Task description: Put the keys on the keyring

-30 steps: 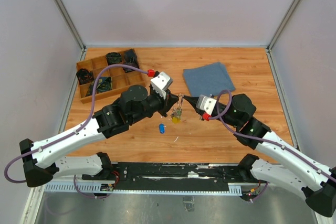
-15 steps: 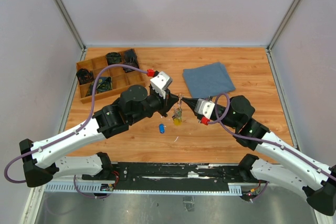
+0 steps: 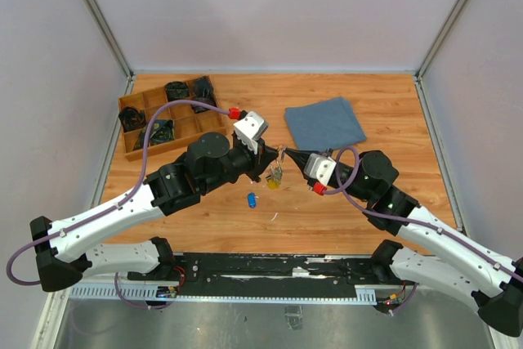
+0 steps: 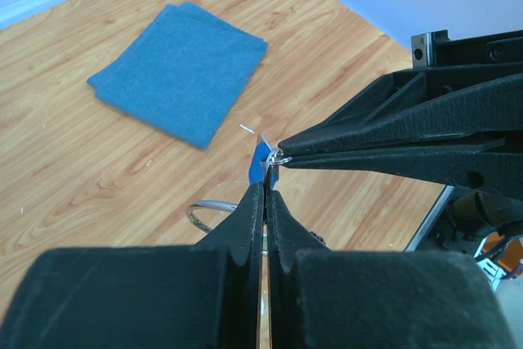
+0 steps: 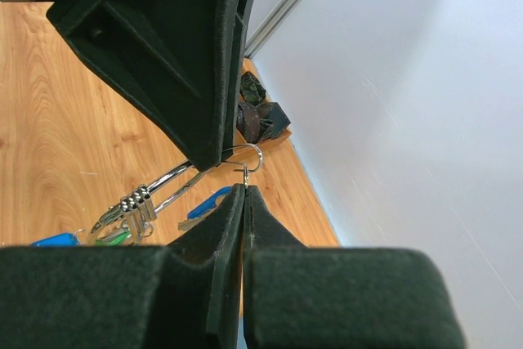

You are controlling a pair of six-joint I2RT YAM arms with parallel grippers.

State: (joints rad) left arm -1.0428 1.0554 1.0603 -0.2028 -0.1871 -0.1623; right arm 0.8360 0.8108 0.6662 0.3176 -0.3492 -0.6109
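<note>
No readable text or labels appear anywhere.

Pale grey-lilac walls (image 3: pixel 270 6) on three sides, joined at slanting metal posts (image 3: pixel 99 14). Wood-grain worktop (image 3: pixel 392 96), evenly and softly lit. Black rail (image 3: pixel 245 266) along near edge; beyond it, dull metal sheet (image 3: pixel 245 324), perhaps floor or shelf.

Light was bright, even and diffuse in all three views, with only soft, faint shadows on the table (image 3: pixel 392 112) in the overhead frame. In the wrist views the black bulk of the left gripper (image 4: pixel 264 194) and right gripper (image 5: pixel 243 192) along the bottom edge was blurred and featureless. The cloth (image 4: pixel 180 71) at upper left stayed sharp, and the wall (image 5: pixel 392 120) at right looked washed out.
</note>
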